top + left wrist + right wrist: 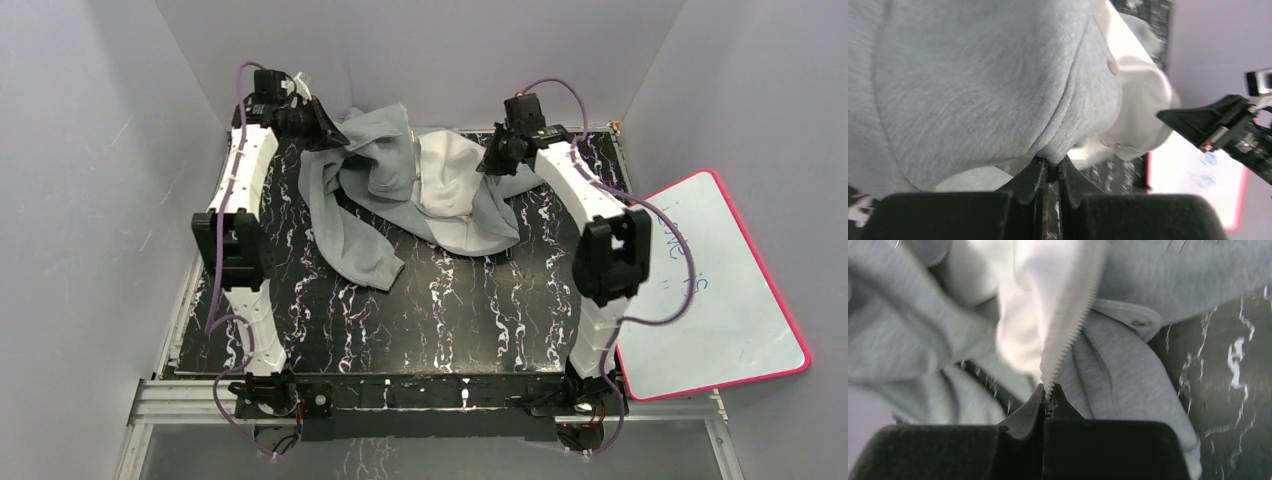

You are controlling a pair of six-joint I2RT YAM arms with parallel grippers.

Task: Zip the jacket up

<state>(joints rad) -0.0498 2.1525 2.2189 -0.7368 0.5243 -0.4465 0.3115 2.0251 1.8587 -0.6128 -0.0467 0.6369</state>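
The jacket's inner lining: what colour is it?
The lining is white, against the light grey jacket outside; the top external view shows it best.

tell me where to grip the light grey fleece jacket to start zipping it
Take the light grey fleece jacket by the end of its white zipper tape, coming in end-on along the line of teeth. That edge is thin, flat and probably stiffened by the teeth, so it suits a narrow pinch; the right gripper is shut on it this way.
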